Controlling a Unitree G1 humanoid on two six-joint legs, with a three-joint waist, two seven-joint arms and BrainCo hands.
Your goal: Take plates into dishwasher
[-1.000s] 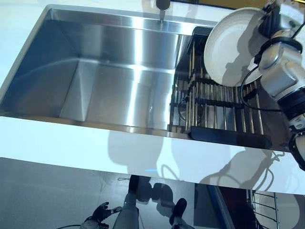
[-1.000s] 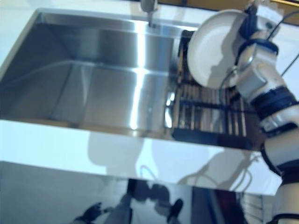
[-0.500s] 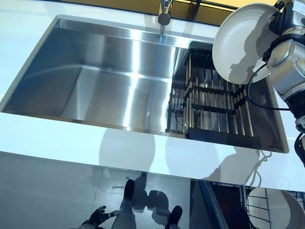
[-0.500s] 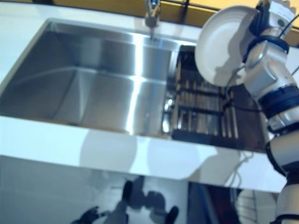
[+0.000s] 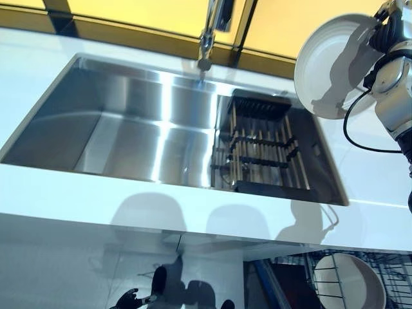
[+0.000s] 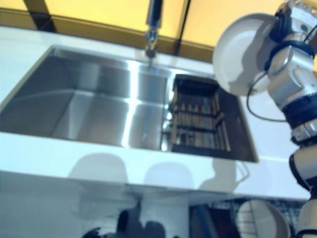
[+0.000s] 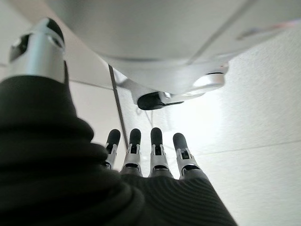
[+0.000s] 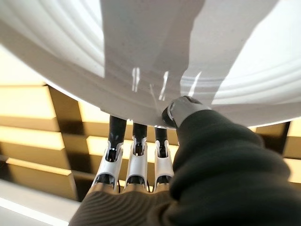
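A white plate (image 5: 331, 67) is held upright in the air, up and to the right of the black dish rack (image 5: 261, 154) that stands in the right end of the sink. My right hand (image 5: 388, 29) holds it by its far rim. In the right wrist view the plate (image 8: 141, 42) sits between the fingers (image 8: 134, 155) behind it and the thumb on its face. My left hand (image 7: 146, 155) hangs low with straight fingers and holds nothing; it also shows in the left eye view (image 5: 131, 300).
The steel sink (image 5: 129, 129) is set in a white counter (image 5: 64, 199), with a faucet (image 5: 207, 38) at its back. Below the counter's front edge at the right, a wire dishwasher rack (image 5: 389, 273) holds a white plate (image 5: 347, 286).
The camera has moved, so the whole picture shifted and more of the dishwasher rack came into view. My right hand has lifted the plate clear of the dish rack, up and to the right.
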